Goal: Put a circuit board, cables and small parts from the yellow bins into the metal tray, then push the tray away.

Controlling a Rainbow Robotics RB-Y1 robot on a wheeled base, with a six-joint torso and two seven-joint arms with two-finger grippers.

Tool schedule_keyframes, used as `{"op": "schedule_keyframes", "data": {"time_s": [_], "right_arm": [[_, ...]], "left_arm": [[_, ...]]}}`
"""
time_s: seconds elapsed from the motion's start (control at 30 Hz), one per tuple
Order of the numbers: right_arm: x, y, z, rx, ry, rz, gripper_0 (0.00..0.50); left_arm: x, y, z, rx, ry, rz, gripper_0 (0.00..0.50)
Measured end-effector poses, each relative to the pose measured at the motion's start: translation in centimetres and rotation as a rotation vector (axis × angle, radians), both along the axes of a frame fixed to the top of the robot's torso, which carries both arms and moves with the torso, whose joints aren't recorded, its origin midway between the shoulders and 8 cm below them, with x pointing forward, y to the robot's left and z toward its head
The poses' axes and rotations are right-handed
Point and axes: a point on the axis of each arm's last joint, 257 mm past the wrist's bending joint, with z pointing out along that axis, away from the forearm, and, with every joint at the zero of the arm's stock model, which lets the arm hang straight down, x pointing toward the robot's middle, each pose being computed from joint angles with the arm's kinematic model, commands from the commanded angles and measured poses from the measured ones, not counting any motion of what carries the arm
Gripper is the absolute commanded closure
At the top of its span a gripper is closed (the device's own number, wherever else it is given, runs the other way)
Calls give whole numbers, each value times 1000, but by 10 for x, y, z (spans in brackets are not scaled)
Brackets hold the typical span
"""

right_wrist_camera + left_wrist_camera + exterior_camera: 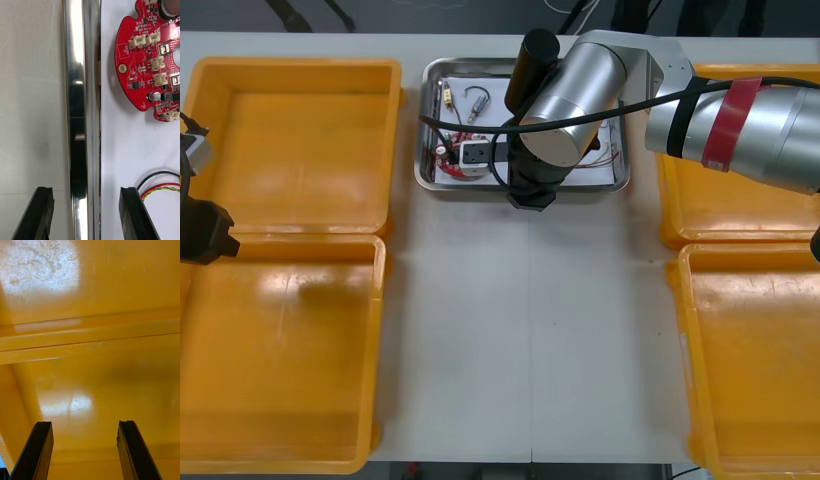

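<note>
The metal tray (423,150), white inside, sat at the worktop's (530,330) far middle between the yellow bins (300,140). A round red board (146,63) lay flat by its near rim, beside black (152,177) and red-yellow cables (161,188); small metal parts (450,97) lay farther back.

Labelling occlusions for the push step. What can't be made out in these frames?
Front view: right arm covers the metal tray's middle, hiding the right hand and most contents.
Right wrist view: circuit board and red and yellow cable run off the edge; whether the open fingers touch the tray rim is unclear.
Front view: small metal parts too small to identify; left arm, over the left yellow bins, cut off by the edge.
</note>
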Motion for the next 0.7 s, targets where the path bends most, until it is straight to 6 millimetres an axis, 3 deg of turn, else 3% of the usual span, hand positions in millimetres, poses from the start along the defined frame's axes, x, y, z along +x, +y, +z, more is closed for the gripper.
{"op": "schedule_keyframes", "data": {"time_s": [0.13, 0.3, 0.7], "right_arm": [[-5, 2, -2, 7, 20, 4, 0], [-17, -12, -2, -53, 78, -13, 0], [-69, -6, 31, -115, 196, 25, 0]], "left_arm": [[0, 0, 0, 0, 0, 0, 0], [0, 0, 0, 0, 0, 0, 0], [0, 0, 0, 0, 0, 0, 0]]}}
